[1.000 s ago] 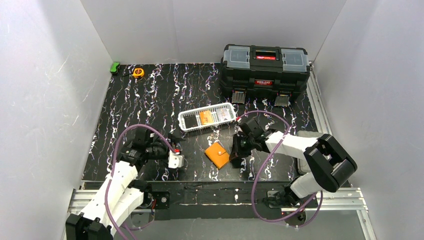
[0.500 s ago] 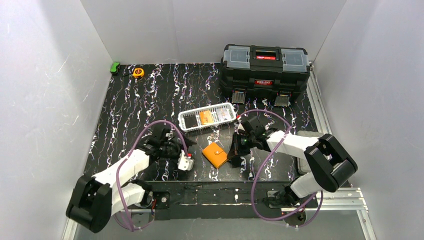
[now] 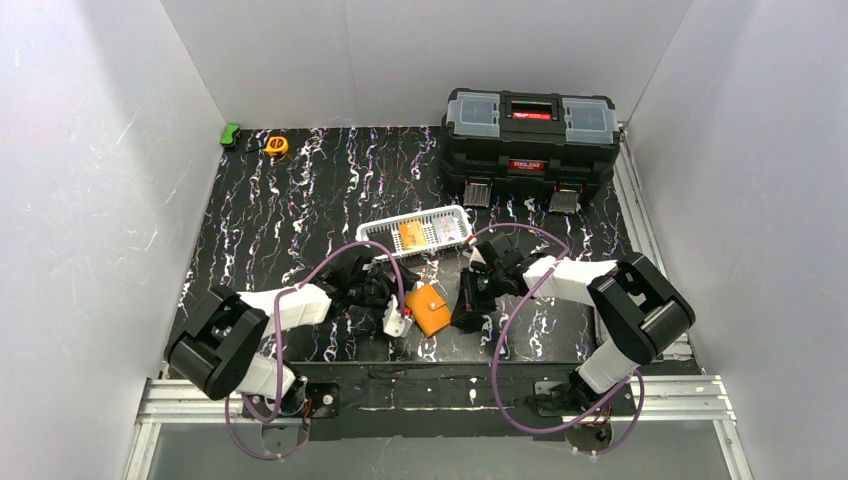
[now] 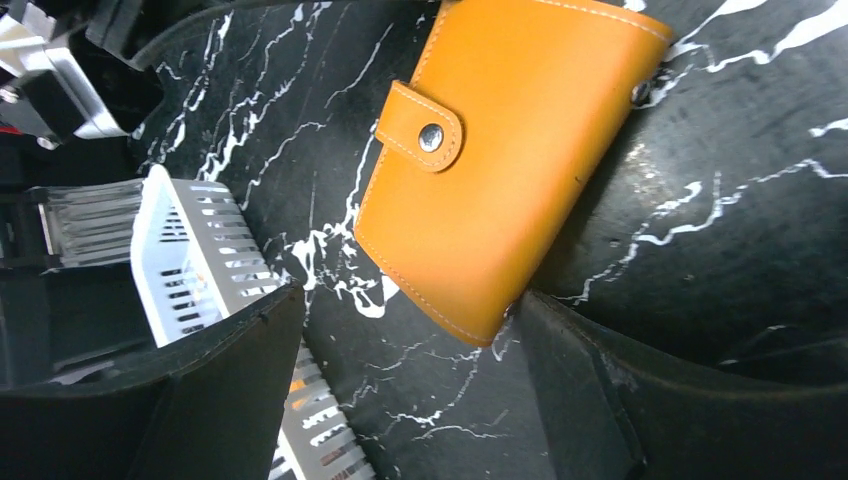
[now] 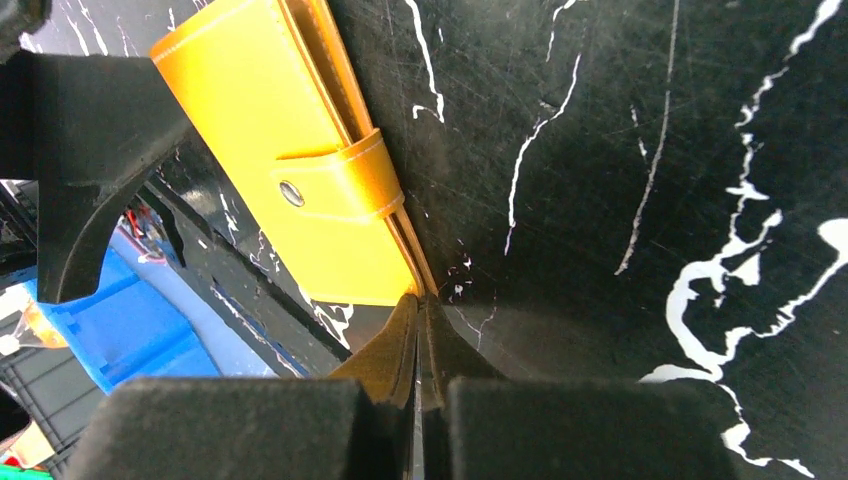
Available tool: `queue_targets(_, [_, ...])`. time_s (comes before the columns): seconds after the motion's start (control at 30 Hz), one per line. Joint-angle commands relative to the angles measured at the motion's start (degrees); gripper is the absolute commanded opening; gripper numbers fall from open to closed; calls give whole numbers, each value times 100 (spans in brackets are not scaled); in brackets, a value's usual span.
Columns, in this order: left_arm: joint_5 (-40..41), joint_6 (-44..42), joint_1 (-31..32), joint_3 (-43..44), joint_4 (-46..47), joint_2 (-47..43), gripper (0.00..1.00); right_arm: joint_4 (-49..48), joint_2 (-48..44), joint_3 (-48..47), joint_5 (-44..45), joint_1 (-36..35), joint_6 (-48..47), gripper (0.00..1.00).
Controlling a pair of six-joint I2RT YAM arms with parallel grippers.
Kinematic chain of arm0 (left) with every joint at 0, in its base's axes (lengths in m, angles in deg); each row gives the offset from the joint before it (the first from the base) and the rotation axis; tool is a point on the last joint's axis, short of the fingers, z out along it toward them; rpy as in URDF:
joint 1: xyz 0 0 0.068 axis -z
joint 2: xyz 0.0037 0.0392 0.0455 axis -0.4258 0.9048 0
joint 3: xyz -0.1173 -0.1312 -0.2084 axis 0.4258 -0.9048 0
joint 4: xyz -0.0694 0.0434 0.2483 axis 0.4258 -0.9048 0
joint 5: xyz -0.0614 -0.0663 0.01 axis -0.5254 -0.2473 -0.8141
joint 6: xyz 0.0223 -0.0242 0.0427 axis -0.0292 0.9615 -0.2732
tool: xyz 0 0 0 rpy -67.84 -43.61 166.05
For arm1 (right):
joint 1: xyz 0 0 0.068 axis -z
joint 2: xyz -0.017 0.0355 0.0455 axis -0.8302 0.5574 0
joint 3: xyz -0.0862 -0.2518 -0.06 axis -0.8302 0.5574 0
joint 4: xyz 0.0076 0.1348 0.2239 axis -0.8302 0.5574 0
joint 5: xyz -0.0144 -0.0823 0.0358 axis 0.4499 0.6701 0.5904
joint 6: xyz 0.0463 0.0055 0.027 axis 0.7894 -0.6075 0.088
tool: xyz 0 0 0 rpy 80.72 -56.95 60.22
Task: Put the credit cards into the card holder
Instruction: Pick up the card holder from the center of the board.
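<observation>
Two sets of fingers meet at the wallet (image 4: 510, 150) — shut, its tab snapped — which lies flat on the tabletop (image 3: 300, 190). The left fingers (image 4: 410, 300) stand spread, and the wallet's near corner reaches into the gap between them (whether a pad touches it is unclear). The right fingers (image 5: 418, 305) are clenched tight, tips pressed together right at the wallet's opposite corner. Beyond both sets of fingers, the cards (image 3: 409, 234) — one orange, others pale — lie in the white basket (image 3: 440, 212).
</observation>
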Motion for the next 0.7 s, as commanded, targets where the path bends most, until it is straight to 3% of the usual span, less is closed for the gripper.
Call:
queue_targets(0.0, [187, -255, 109, -149, 181, 273, 76, 114, 236, -124, 74, -18, -164, 1])
queue_targets(0.17, [84, -45, 175, -409, 947, 143, 65, 154, 342, -179, 84, -13, -185, 1])
queue_targets(0.3, [14, 124, 208, -451, 899, -198, 53, 169, 383, -238, 95, -19, -196, 1])
queue_targets(0.67, [-314, -2, 462, -691, 1132, -374, 48, 198, 515, -692, -216, -28, -236, 1])
